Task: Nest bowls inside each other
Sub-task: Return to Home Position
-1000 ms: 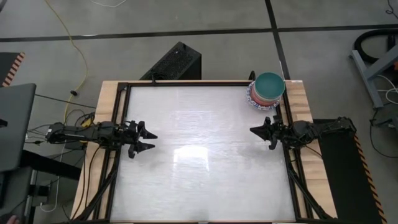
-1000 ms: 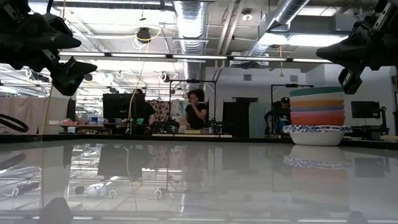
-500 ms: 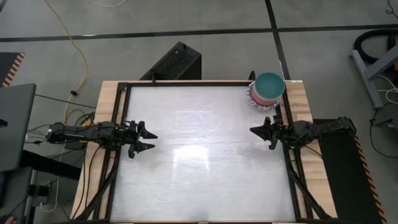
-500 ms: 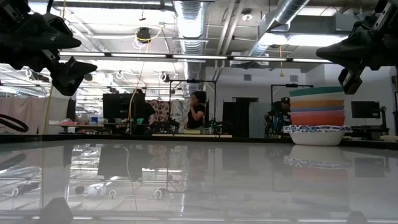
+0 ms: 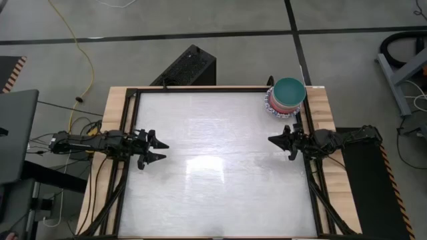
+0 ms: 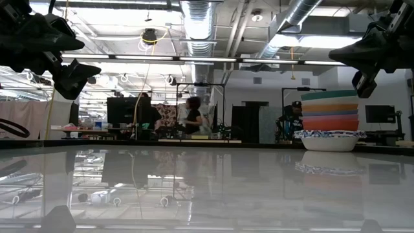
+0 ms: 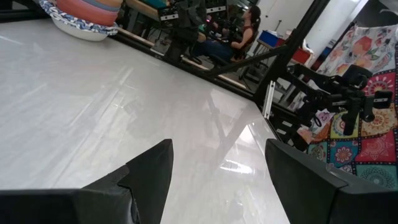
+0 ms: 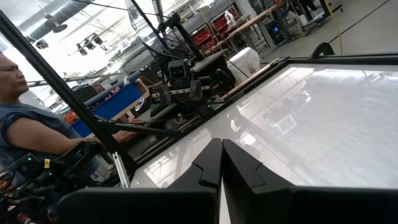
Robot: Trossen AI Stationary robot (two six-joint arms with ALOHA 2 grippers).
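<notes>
High view: the nested bowls [image 5: 287, 97] stand at the worktop's [image 5: 213, 133] 1 o'clock corner, left end effector [image 5: 165, 151] wide at 9 o'clock, right end effector [image 5: 271, 140] at 3 o'clock; low view: bowls upright; right wrist view: its fingers [image 8: 205, 168] closed, empty; retract both arms level, clear of the bowls.

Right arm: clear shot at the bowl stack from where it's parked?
Probably yes. The bowl stack sits at the far right corner of the table, just beyond the right gripper, with nothing standing between them. Its fingers are shut, so it would need to open first.
</notes>
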